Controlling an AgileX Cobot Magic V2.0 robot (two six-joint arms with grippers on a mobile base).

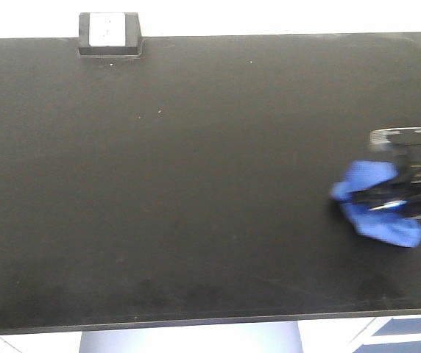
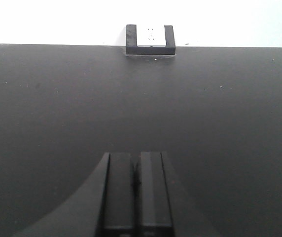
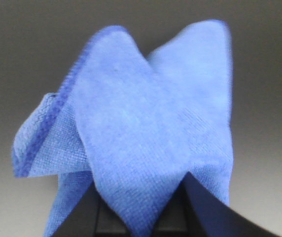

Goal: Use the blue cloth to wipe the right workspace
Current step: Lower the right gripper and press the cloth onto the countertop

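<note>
My right hand (image 1: 387, 200) is clamped on the blue cloth (image 1: 376, 202), which sits at 3 o'clock on the matte black table (image 1: 196, 184), near its right edge. Open surface runs from there toward 9 o'clock. My left hand (image 2: 136, 197) has its fingers pressed together, holding nothing. The outlet box (image 1: 109, 33) stands at 11 o'clock on the far edge; no legible writing.

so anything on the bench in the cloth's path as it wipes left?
Nothing visible. The right gripper holds the cloth at the bench's right end, and the black top to its left is bare. The only fixture, the outlet box, sits at the back edge, far left, out of the sweep.
</note>
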